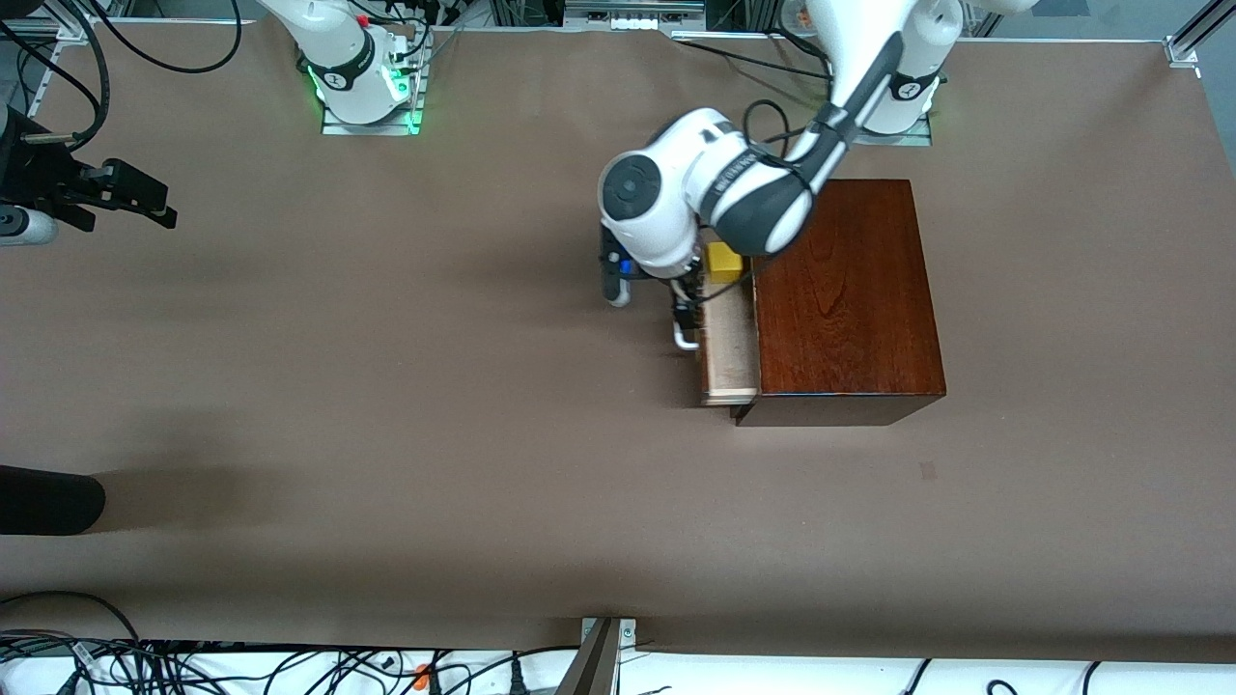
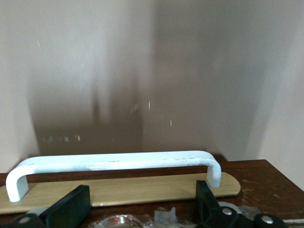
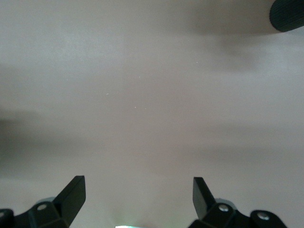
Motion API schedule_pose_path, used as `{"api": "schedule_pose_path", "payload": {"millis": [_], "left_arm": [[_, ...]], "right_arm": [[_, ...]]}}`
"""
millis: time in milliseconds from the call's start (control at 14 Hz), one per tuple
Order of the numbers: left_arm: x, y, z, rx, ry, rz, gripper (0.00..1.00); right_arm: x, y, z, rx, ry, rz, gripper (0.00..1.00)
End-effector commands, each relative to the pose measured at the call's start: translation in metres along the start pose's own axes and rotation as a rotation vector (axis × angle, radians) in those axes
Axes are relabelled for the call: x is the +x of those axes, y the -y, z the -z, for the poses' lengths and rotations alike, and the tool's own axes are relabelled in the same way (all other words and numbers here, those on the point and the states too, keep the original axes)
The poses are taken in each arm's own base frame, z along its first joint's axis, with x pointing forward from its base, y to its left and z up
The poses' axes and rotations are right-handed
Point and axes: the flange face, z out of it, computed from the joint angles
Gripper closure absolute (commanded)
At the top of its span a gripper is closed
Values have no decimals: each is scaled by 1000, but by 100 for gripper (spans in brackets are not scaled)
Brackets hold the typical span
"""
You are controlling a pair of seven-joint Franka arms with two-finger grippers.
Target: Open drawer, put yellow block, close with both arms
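Note:
The dark mahogany box [image 1: 850, 299] stands near the left arm's base. Its drawer [image 1: 729, 352] is pulled partly out toward the right arm's end, with the pale tray showing. The yellow block [image 1: 724, 262] lies in the drawer at the end farther from the front camera, partly hidden under the left wrist. My left gripper [image 1: 684, 311] is open and empty, right over the drawer front by the white handle [image 1: 685, 339]. In the left wrist view its fingers [image 2: 71, 206] straddle the front's pale top edge [image 2: 118, 190], just short of the handle [image 2: 118, 160]. My right gripper [image 1: 130, 191] waits open and empty over bare table at the right arm's end.
A black rounded object [image 1: 48, 500] juts in at the table's edge toward the right arm's end, nearer the front camera; it also shows in the right wrist view [image 3: 288, 14]. Brown table surface [image 1: 406, 386] lies between the box and the right gripper. Cables run along the table edges.

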Motion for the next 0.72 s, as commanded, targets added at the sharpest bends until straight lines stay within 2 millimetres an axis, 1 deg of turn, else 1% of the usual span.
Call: {"api": "schedule_pose_path", "payload": {"millis": [0, 358, 430, 573, 645], "left_arm": [[-53, 18, -6, 17, 64, -3, 0], [-69, 30, -12, -1, 65, 28, 0], [-67, 30, -11, 5, 59, 25, 0], [-58, 28, 1, 23, 30, 64, 0], [-53, 28, 13, 39, 4, 120, 0]], "right_arm": [[-1, 0, 3, -1, 8, -4, 0], [-1, 2, 4, -1, 9, -1, 0], [-1, 5, 4, -2, 7, 3, 0], [-1, 6, 5, 0, 7, 5, 0], [-1, 6, 5, -2, 7, 5, 0]]}}
